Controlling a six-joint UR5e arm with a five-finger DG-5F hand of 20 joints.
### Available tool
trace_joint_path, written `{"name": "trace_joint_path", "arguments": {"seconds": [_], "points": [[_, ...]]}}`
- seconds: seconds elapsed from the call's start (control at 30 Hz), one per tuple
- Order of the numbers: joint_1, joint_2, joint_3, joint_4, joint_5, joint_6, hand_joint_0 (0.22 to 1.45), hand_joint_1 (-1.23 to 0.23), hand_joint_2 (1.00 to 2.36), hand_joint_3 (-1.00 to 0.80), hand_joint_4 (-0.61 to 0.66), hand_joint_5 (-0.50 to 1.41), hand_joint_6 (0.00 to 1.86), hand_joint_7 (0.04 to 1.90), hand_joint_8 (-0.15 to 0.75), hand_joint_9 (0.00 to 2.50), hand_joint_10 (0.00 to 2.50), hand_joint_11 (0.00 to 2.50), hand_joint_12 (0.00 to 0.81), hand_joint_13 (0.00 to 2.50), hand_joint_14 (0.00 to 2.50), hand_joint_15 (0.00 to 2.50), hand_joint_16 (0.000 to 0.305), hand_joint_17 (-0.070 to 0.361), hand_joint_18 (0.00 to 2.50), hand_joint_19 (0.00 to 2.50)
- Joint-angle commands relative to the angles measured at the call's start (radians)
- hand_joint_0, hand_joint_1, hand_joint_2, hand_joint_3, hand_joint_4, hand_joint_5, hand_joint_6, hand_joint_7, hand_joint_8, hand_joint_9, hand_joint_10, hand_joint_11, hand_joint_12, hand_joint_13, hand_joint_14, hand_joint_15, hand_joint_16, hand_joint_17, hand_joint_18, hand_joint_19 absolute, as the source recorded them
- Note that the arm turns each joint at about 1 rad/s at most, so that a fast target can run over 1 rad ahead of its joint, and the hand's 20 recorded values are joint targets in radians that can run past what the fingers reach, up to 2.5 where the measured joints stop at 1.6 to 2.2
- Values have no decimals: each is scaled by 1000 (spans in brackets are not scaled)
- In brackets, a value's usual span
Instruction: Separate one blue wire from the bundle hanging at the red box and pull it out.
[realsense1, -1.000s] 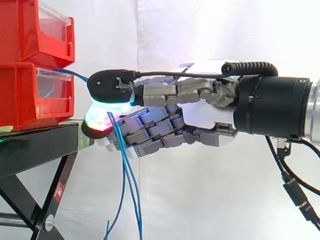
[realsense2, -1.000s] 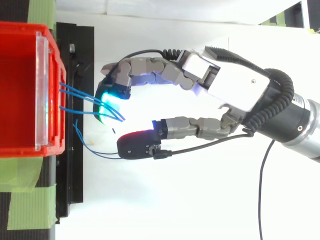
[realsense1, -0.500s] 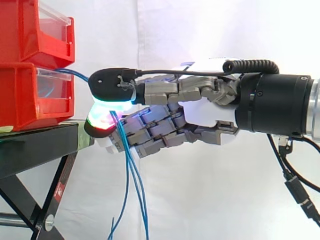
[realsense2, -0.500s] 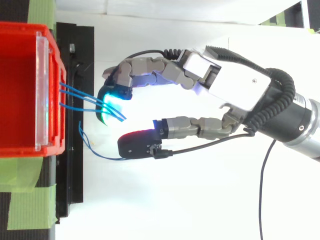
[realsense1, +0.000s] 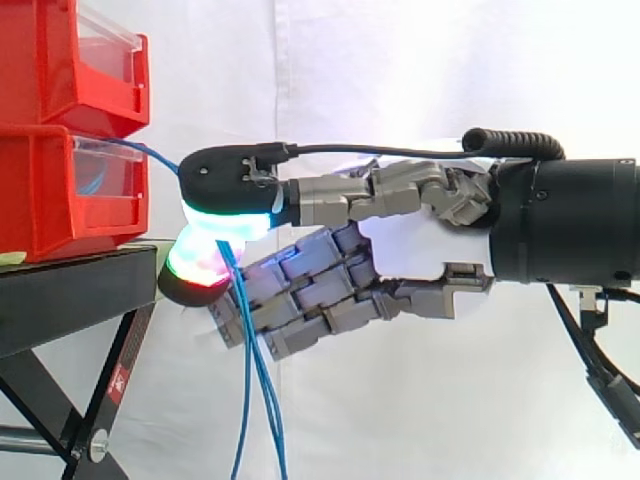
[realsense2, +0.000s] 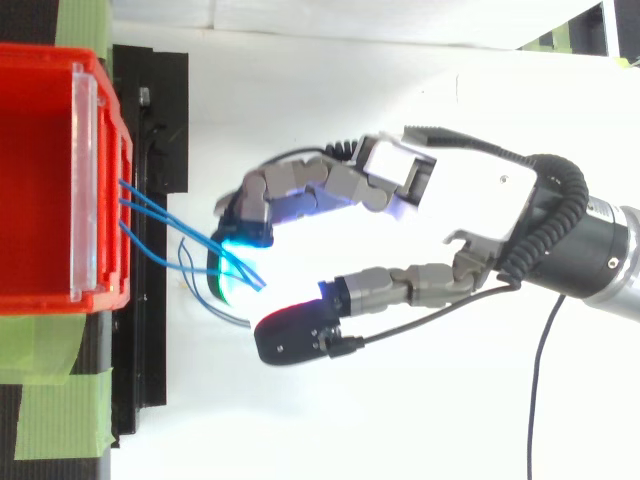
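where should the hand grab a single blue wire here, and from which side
Probably on the short stretch just outside the red bin. There the blue wires leave fanned apart, so one can be taken alone. Nearer the hand they bunch, and below it they hang close together. Come in level from the arm's side onto the outermost wire.

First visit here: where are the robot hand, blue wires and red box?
robot hand (realsense2: 470, 200), top view, white palm casing.
blue wires (realsense1: 248, 340), side view, hanging strands.
red box (realsense1: 40, 200), side view, lower bin's wall.
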Motion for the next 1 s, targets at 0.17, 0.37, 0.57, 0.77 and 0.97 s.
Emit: {"name": "trace_joint_path", "arguments": {"seconds": [0.17,0.37,0.57,0.77,0.97], "points": [[5,2,1,-75,-27,323,704,-653,1025,-162,288,-134,606,1228,362,815,15,530,285,739,10,261,28,63,361,253],[6,34,1,-112,-27,320,707,-649,1024,-167,286,-135,606,1222,364,813,15,522,289,892,14,347,25,56,356,217],[6,39,-1,-130,-28,311,710,-646,1024,-171,286,-136,607,1220,363,807,13,527,300,1062,18,503,23,52,352,204],[1,51,-1,-133,-30,306,709,-641,1025,-165,286,-138,607,1225,372,838,13,558,315,1247,23,717,21,47,381,174],[0,57,1,-147,-30,305,710,-634,1026,-163,274,-141,608,1234,386,1035,21,841,316,1377,26,1005,19,43,399,171]]}}
